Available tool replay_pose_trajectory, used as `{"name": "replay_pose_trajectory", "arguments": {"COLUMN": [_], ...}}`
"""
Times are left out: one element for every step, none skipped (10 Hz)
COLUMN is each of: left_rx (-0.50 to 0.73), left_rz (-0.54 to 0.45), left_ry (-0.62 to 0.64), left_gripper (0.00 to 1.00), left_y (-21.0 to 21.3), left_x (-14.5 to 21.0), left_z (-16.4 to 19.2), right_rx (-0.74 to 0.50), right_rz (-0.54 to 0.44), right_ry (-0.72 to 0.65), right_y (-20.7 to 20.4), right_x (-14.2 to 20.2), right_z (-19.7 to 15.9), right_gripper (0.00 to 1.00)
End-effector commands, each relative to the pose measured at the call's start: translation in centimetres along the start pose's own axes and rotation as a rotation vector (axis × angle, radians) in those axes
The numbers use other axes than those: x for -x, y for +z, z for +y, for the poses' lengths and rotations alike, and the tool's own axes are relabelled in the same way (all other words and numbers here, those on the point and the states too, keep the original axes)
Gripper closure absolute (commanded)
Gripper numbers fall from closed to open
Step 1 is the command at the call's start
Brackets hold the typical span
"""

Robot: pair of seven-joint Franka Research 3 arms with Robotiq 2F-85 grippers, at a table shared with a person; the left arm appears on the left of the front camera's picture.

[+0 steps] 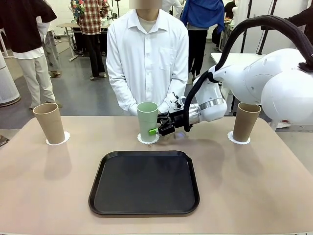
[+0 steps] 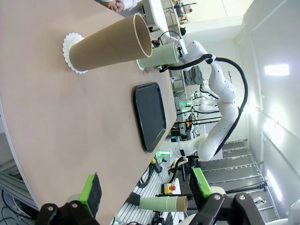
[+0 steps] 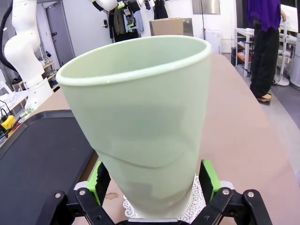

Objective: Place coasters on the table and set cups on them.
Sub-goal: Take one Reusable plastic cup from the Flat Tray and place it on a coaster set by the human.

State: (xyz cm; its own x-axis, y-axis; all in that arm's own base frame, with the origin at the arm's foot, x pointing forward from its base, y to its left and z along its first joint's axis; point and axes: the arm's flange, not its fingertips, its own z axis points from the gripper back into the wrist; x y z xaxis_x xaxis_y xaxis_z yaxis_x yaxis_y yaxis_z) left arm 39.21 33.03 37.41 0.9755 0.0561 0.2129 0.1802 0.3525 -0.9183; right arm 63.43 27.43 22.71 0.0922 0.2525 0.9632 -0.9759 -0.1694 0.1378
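Three cups stand upright on white lacy coasters along the far side of the beige table (image 1: 49, 186). A tan cup (image 1: 49, 122) is on the left coaster (image 1: 58, 139), a mint green cup (image 1: 147, 121) on the middle coaster (image 1: 148, 139), and another tan cup (image 1: 246, 121) on the right coaster (image 1: 238, 139). My right gripper (image 1: 155, 129) is open, its green pads (image 3: 208, 180) standing on either side of the mint cup (image 3: 140, 122) near its base. My left gripper (image 2: 145, 187) is open and empty, well back from the left tan cup (image 2: 108, 47) and its coaster (image 2: 70, 49).
A black tray (image 1: 144, 154) with nothing on it lies in the middle of the table, nearer me than the cups. A person in a white shirt stands at the far edge, hands (image 1: 172, 104) just behind the mint cup and my right wrist.
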Motion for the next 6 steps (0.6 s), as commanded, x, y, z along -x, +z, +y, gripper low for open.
{"name": "replay_pose_trajectory", "arguments": {"left_rx": [0.006, 0.006, 0.006, 0.006, 0.006, 0.006], "left_rz": [-0.002, -0.002, -0.002, -0.002, -0.002, -0.002], "left_ry": [-0.006, -0.006, -0.006, -0.006, -0.006, -0.006], "left_gripper": [0.00, 0.00, 0.00, 0.00, 0.00, 0.00], "left_y": [0.1, 0.1, 0.1, 0.1, 0.1, 0.1], "left_x": [0.2, 0.2, 0.2, 0.2, 0.2, 0.2], "left_z": [-0.3, -0.3, -0.3, -0.3, -0.3, -0.3], "right_rx": [-0.022, -0.023, -0.018, -0.016, -0.008, 0.009], "right_rz": [0.036, 0.041, 0.053, 0.065, 0.092, 0.140], "right_ry": [-0.023, -0.024, -0.022, -0.024, -0.029, -0.037], "right_y": [0.7, 1.1, 1.6, 2.1, 2.7, 3.6], "right_x": [0.0, -0.1, -0.3, -0.5, -0.7, -1.4], "right_z": [-0.5, -0.2, 0.1, 0.5, 0.9, 1.7], "right_gripper": [0.00, 0.00, 0.00, 0.00, 0.00, 0.00]}}
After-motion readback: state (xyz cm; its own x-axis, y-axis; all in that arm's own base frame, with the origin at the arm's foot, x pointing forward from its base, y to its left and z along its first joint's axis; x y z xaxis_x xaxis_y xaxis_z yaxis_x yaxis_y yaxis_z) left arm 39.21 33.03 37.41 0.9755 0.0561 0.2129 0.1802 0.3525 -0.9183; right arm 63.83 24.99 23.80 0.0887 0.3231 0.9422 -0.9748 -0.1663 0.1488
